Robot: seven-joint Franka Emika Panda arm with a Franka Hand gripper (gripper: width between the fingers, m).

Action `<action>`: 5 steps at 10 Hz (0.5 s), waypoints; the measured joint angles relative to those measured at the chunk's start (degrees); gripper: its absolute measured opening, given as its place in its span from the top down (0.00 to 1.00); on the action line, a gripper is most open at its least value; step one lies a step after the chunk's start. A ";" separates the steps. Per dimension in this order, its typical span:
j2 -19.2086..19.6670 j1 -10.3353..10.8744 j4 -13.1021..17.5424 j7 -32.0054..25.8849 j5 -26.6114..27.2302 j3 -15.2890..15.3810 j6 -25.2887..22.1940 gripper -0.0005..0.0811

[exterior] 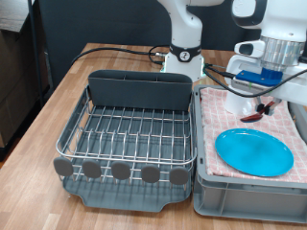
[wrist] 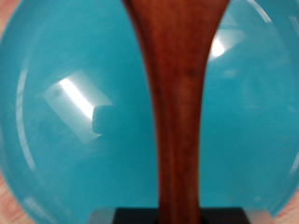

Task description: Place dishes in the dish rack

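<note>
Gripper [exterior: 261, 103] hangs at the exterior view's right, above the pink checked cloth [exterior: 225, 125], with the reddish-brown wooden spoon [exterior: 254, 113] at its fingers. The wrist view shows the spoon [wrist: 176, 103] running straight along the finger line with a dark finger edge at its base, so the fingers are closed around the handle. From the exterior view's left: the dish rack [exterior: 134, 134] sits on the wooden table [exterior: 53, 101], its wire grid bare, its grey caddy [exterior: 139, 88] along the far side. Just beside it on the right stands the grey crate [exterior: 249, 196], covered by the cloth. The blue plate [exterior: 254, 151] lies flat on that cloth, below the gripper; the wrist view shows the plate [wrist: 65, 103] directly behind the spoon.
</note>
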 joint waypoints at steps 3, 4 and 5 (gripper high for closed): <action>-4.54 -0.84 -4.49 7.50 2.63 -2.01 -1.59 0.90; -6.36 -1.03 -6.16 9.81 3.00 -2.58 -1.82 0.90; -8.22 -1.20 -7.78 12.70 3.13 -3.13 -2.10 0.90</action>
